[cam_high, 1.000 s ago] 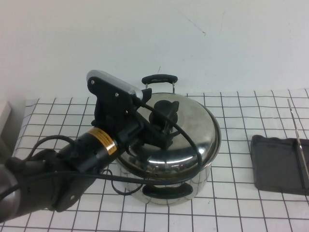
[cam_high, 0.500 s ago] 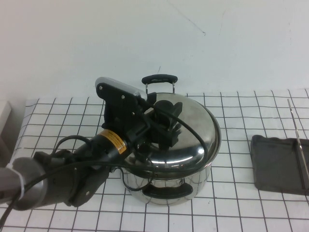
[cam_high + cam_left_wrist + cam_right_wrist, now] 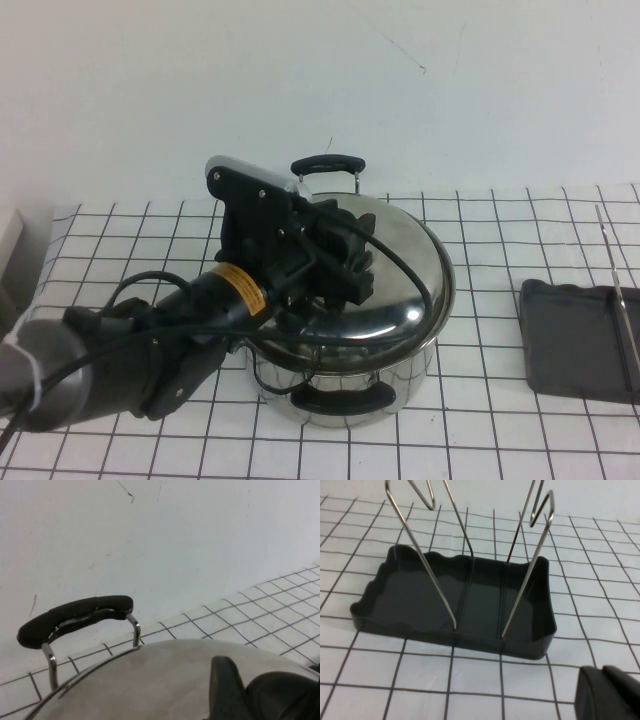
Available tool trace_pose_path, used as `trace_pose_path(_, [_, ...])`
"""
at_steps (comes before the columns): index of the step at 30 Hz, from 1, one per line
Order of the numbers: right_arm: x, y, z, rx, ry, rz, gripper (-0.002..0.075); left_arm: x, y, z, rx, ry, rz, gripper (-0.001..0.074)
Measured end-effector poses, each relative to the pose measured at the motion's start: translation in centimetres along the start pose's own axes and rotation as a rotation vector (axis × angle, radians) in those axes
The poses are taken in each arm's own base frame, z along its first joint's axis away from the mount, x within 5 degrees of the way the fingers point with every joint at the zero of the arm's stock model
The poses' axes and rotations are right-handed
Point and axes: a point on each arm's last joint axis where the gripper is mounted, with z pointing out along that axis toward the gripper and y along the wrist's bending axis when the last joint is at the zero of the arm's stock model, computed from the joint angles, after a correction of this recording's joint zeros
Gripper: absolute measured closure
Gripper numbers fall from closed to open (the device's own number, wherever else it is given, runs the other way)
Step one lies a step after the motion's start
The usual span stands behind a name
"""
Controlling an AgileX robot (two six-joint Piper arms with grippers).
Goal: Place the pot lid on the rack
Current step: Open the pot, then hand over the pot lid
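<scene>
The shiny domed pot lid sits on the steel pot at the table's middle. My left gripper is over the lid's centre with its fingers on either side of the black knob, which they mostly hide in the high view. In the left wrist view a finger presses against the knob on the lid. The dark grey rack with its wire rod lies at the right. My right gripper is out of the high view, low beside the rack, empty.
The pot's far black handle stands behind the lid and shows in the left wrist view; its near handle faces me. A pale object sits at the left edge. A white wall backs the gridded table.
My left gripper has moved right and forward over the lid until its fingers sit round the knob. The pot has shifted slightly. The rack has not moved.
</scene>
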Motion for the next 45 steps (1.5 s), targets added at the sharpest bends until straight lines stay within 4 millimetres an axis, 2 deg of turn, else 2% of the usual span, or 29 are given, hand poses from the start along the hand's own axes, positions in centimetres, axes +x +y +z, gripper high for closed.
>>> trace_pose_path(3, [0.0, 0.0, 0.0, 0.000, 0.000, 0.000, 0.0728, -1.2, -0.5, -0.8, 0.011, 0.020, 0.047, 0.0415])
trace_pose_path(7, [0.0, 0.0, 0.0, 0.000, 0.000, 0.000, 0.0728, -5.7, -2.1, -3.4, 0.064, -0.074, 0.151, 0.0415])
trace_pose_path(10, [0.0, 0.0, 0.0, 0.000, 0.000, 0.000, 0.0728, -9.5, -3.6, -6.1, 0.103, -0.174, 0.197, 0.0415])
trace_pose_path(12, [0.0, 0.0, 0.0, 0.000, 0.000, 0.000, 0.0729, -11.2, -4.4, -7.9, 0.131, -0.218, 0.187, 0.0415])
trace_pose_path(15, [0.0, 0.0, 0.0, 0.000, 0.000, 0.000, 0.0729, -12.4, -5.0, -9.6, 0.163, -0.226, 0.109, 0.0415])
trace_pose_path(21, [0.0, 0.0, 0.0, 0.000, 0.000, 0.000, 0.0729, -11.7, -6.1, -10.5, 0.276, -0.065, -0.120, 0.0415])
trace_pose_path(27, [0.0, 0.0, 0.0, 0.000, 0.000, 0.000, 0.0728, -9.9, -7.4, -9.7, 0.463, 0.061, -0.144, 0.0415])
trace_pose_path(33, [0.0, 0.0, 0.0, 0.000, 0.000, 0.000, 0.0729, -8.3, -8.3, -8.5, 0.656, 0.103, -0.189, 0.0415])
trace_pose_path(36, [0.0, 0.1, 0.0, -0.006, -0.003, 0.019, 0.0728, -8.0, -8.4, -8.2, 0.700, 0.098, -0.233, 0.0415])
trace_pose_path(39, [-0.4, 0.6, 0.0, -0.066, -0.038, 0.216, 0.0728, -8.5, -8.3, -7.9, 0.704, 0.043, -0.333, 0.0415])
trace_pose_path(42, [-1.3, 1.4, -0.2, -0.201, -0.088, 0.673, 0.0728, -9.3, -7.8, -7.6, 0.679, -0.030, -0.451, 0.0415])
trace_pose_path(44, [-1.8, 1.7, -0.3, -0.267, -0.103, 0.873, 0.0728, -9.8, -7.5, -7.4, 0.657, -0.077, -0.522, 0.0415])
trace_pose_path(45, [-1.9, 1.8, -0.4, -0.282, -0.110, 0.920, 0.0729, -10.0, -7.3, -7.3, 0.649, -0.104, -0.561, 0.0415])
